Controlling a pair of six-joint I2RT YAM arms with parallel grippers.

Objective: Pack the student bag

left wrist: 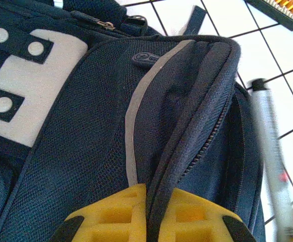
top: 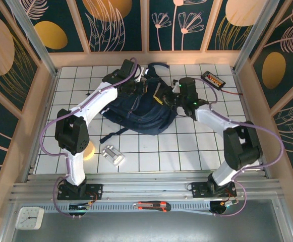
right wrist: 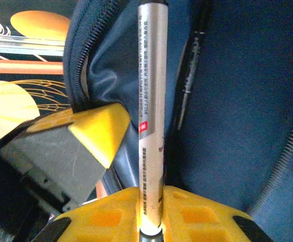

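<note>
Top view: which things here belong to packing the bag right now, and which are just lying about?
In the job:
student bag
left gripper, pinching the bag's opening edge
right gripper, holding a silver pen at the opening

Lying about:
black gadget with orange connectors
small silver object
utility knife
clock

White-and-black arms point(top: 98, 99), purple cables point(top: 42, 135)

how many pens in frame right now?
2. A silver cylindrical pen is held in the jaws of the right gripper, poking into the open pocket of the dark navy fabric backpack; a thin black pen lies inside that pocket beside it. More may be hidden deeper.
</note>
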